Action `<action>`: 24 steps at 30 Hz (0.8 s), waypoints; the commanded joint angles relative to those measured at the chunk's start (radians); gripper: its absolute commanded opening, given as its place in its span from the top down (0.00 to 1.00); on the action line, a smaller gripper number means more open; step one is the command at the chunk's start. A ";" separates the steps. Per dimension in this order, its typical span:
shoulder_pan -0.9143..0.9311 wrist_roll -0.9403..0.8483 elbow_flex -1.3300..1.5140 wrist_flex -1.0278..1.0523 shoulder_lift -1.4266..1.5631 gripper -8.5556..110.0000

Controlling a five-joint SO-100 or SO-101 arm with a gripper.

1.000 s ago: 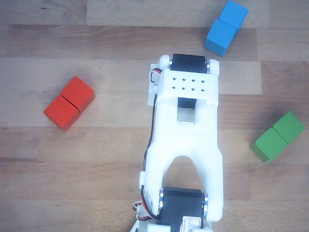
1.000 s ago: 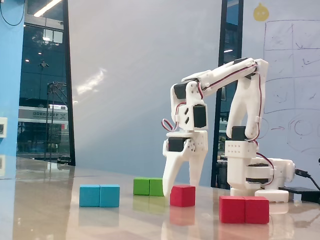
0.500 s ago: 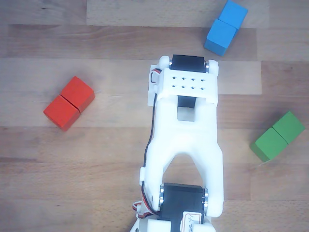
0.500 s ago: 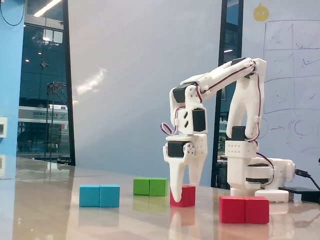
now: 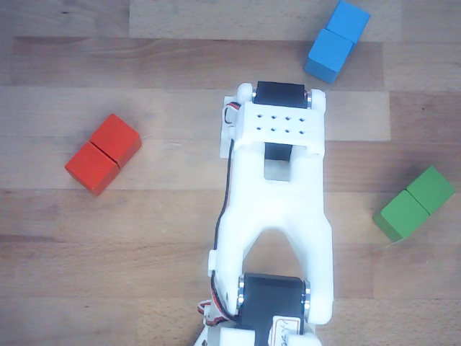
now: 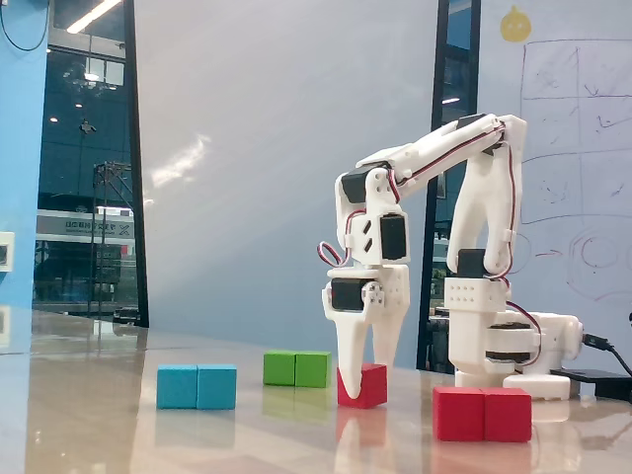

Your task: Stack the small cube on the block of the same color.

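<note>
In the fixed view the small red cube (image 6: 367, 388) rests on the table, a little left of and behind the red block (image 6: 483, 414). My gripper (image 6: 363, 379) points straight down with a finger on each side of the cube, and the jaws are drawn in against it. In the other view the red block (image 5: 103, 154) lies at the left. My white arm (image 5: 277, 216) covers the middle of that view and hides both the cube and the gripper.
A blue oblong block (image 5: 337, 40) lies at the top right and a green one (image 5: 414, 203) at the right. In the fixed view the blue block (image 6: 197, 386) and the green block (image 6: 297, 368) lie left of the gripper. The arm's base (image 6: 499, 346) stands behind the red block.
</note>
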 commanded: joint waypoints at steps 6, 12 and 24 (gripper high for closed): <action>-0.015 -0.014 -0.021 0.011 0.348 0.89; -0.143 -0.012 -0.021 0.009 0.528 0.89; -0.560 0.002 -0.126 0.003 0.701 0.89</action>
